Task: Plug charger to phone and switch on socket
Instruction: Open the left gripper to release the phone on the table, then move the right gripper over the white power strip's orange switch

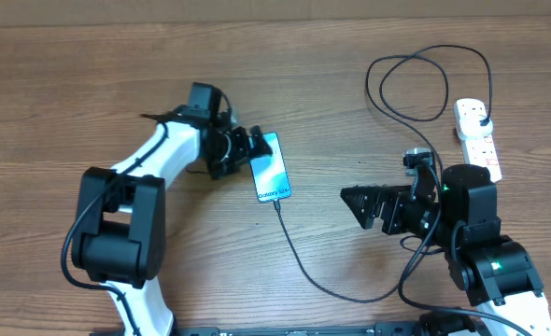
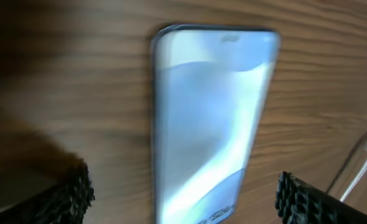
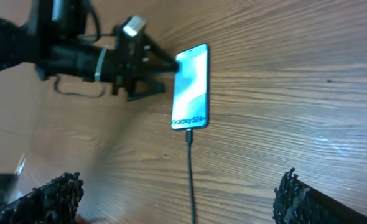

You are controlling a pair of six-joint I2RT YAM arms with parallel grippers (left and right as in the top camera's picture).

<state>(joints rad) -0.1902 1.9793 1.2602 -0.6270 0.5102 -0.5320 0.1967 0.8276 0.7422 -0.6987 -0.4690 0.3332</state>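
Note:
The phone point(image 1: 272, 168) lies flat on the wood table with its light blue screen up; it also shows in the left wrist view point(image 2: 211, 118) and the right wrist view point(image 3: 191, 87). The charger, a thin black cable point(image 1: 303, 261), has its tip at the phone's bottom edge point(image 3: 188, 134) and loops round to a white plug point(image 1: 481, 119) on the socket, a white power strip point(image 1: 478, 142). My left gripper point(image 1: 246, 149) is open, its fingers point(image 2: 183, 193) spread at the upper left of the phone. My right gripper point(image 1: 360, 207) is open and empty above the cable point(image 3: 180, 186).
The cable makes a wide loop at the back right point(image 1: 416, 84) and a slack curve near the front edge point(image 1: 350, 297). The power strip lies beyond the right arm. Cardboard lines the table's far edge.

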